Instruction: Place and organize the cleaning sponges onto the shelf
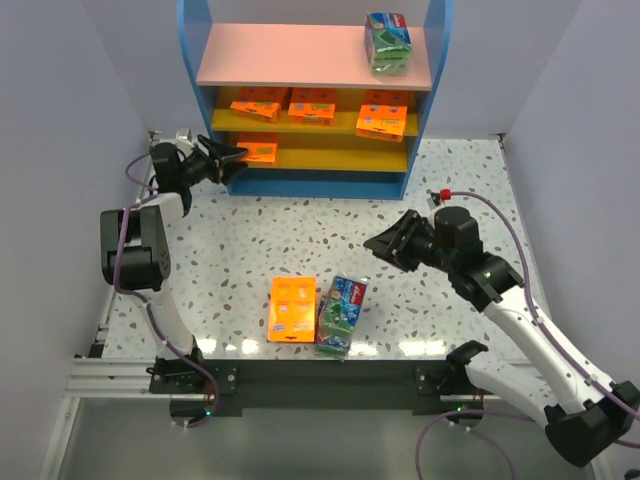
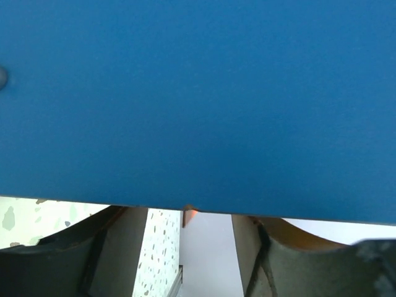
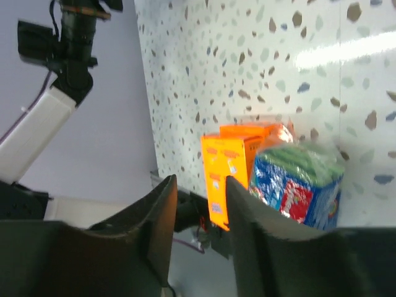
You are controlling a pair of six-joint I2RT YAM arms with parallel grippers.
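The shelf (image 1: 312, 55) stands at the back. A green-and-blue sponge pack (image 1: 388, 42) lies on its pink top board. Three orange packs (image 1: 313, 105) sit on the middle yellow board, and one orange pack (image 1: 258, 152) lies on the lower board. My left gripper (image 1: 232, 158) is at that pack's left edge, its jaws apart; the left wrist view is filled by the blue side panel (image 2: 198, 93), with a sliver of orange below it. On the table lie an orange pack (image 1: 293, 308) and a green-and-blue pack (image 1: 341, 314). My right gripper (image 1: 375, 243) hovers open to their right, empty.
In the right wrist view the right gripper (image 3: 198, 204) points toward the orange pack (image 3: 226, 167) and the green-and-blue pack (image 3: 297, 182) near the table's front edge, with the left arm (image 3: 55, 93) behind. A grey wall lies close on the left.
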